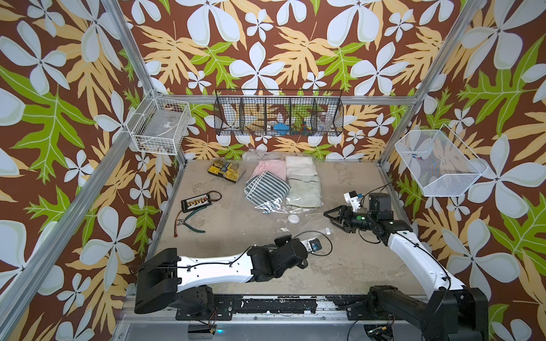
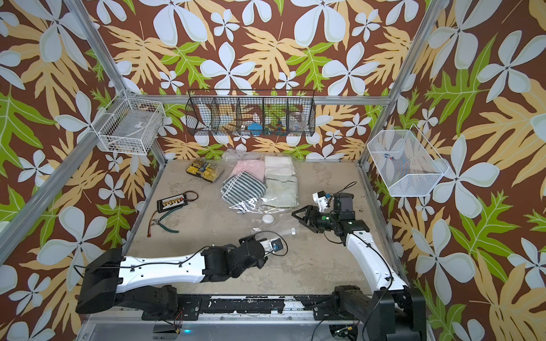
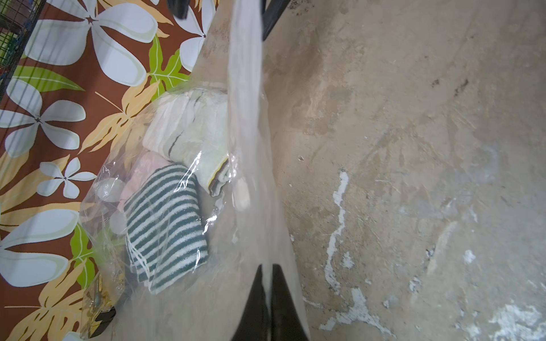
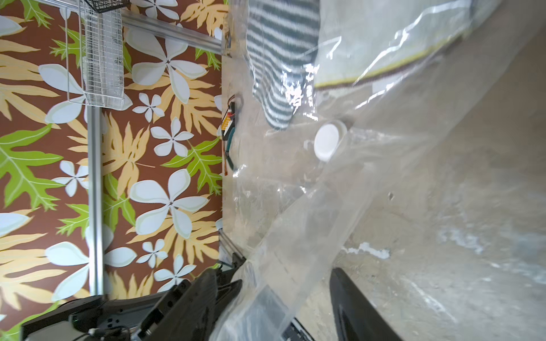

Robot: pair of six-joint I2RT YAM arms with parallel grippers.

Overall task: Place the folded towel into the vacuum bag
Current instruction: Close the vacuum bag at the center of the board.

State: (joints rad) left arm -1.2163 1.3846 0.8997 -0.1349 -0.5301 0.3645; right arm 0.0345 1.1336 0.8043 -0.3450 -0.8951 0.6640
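Observation:
The vacuum bag [image 1: 283, 206] lies clear and crinkly across the middle of the table, its round white valve cap [image 1: 293, 218] near the front. Inside it, folded towels show through the plastic: a striped one [image 1: 266, 189], a pale green one [image 1: 304, 192], a pink one [image 1: 273, 168] and a white one [image 1: 300, 164]. My left gripper [image 3: 267, 267] is shut on the bag's front edge strip [image 3: 245, 88], which runs taut away from it. In both top views its fingers are hidden under the wrist [image 1: 283, 254]. My right gripper [image 4: 274, 279] [image 1: 329, 218] is open, with the same bag edge loose between its jaws.
Left of the bag lie a yellow bit case [image 1: 226, 169], a black connector board [image 1: 196, 203] and green-handled pliers [image 1: 192, 223]. A white wire basket [image 1: 161, 127], a black wire rack [image 1: 279, 116] and a white mesh basket [image 1: 440, 165] hang on the walls.

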